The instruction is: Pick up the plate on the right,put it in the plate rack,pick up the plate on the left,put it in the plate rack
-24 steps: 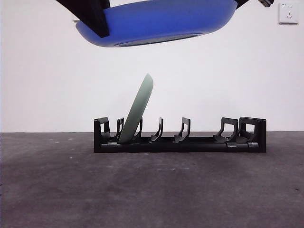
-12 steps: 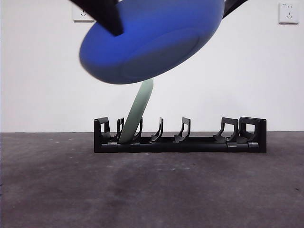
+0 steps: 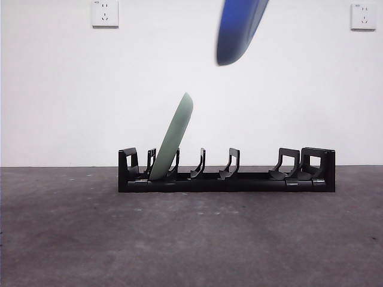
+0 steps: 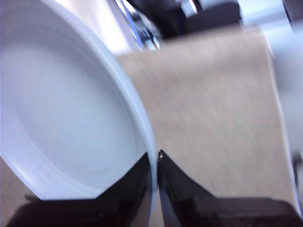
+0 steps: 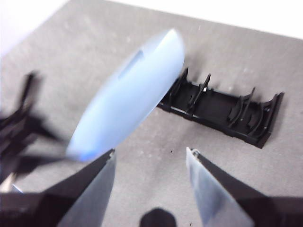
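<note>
The blue plate (image 3: 238, 30) hangs edge-on high above the plate rack (image 3: 226, 177) in the front view, over its free middle prongs; half a second ago it was tilted and showed its underside, so it is now turned upright for insertion. The green plate (image 3: 173, 139) already leans in a slot near one end. In the left wrist view, the left gripper (image 4: 155, 163) pinches the blue plate's rim. In the right wrist view, the right gripper (image 5: 150, 158) has its jaws spread, holding nothing, beside the plate.
</note>
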